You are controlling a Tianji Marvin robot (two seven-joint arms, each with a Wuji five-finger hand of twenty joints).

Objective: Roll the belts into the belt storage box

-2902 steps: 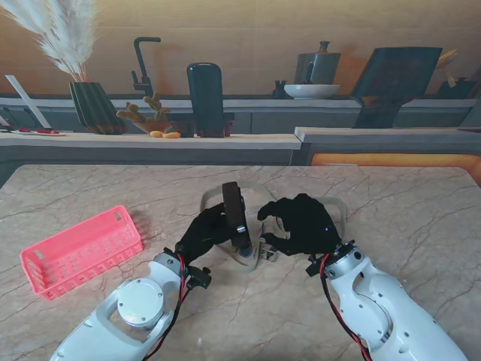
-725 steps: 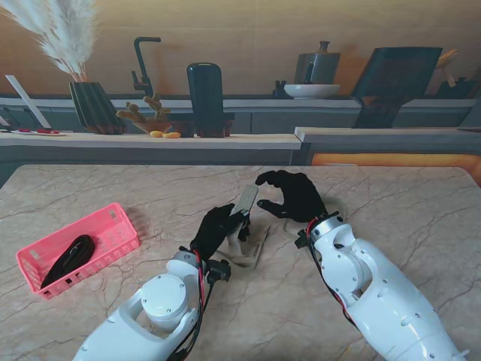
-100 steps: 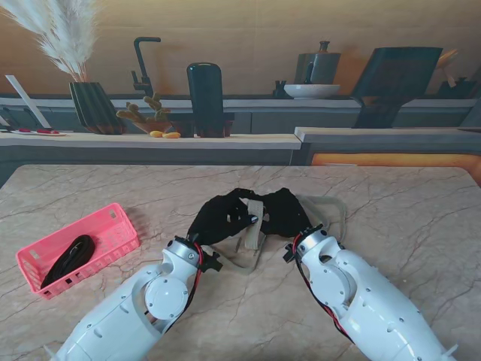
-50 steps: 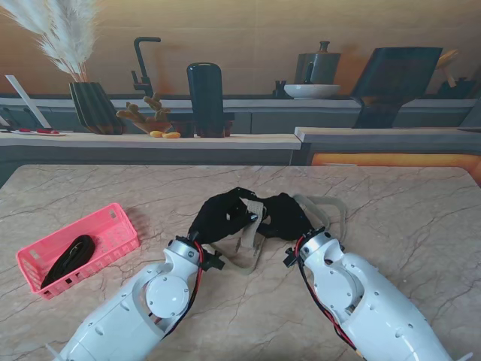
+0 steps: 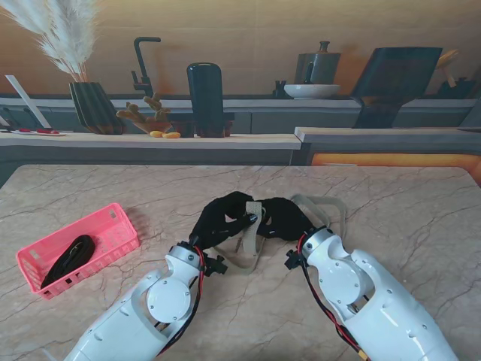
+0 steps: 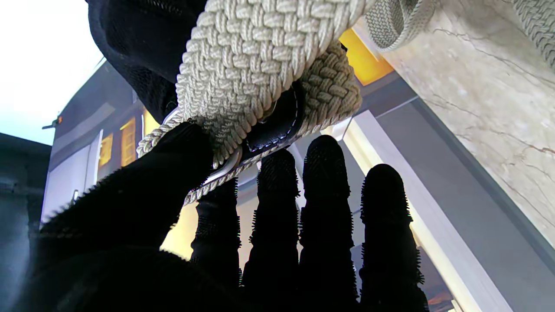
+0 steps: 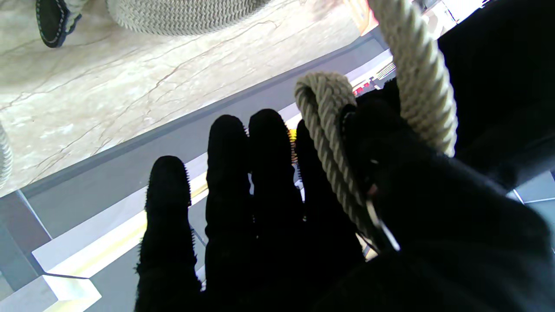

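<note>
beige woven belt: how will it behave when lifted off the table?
Likely floppy: the beige woven belt bends sharply where both hands pinch it, and its tail sags in a loop on the marble table. Coarse braid probably grips the fingers well. Released, the loose roll may spring open.

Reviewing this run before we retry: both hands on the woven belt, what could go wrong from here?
1. Most of the beige belt trails loose on the table behind the right hand; it may snag or roll unevenly.
2. The left hand pinches only the buckle end with its thumb; the roll could spring open.
3. The pink basket lies far left and already holds a dark belt, so room looks tight.
</note>
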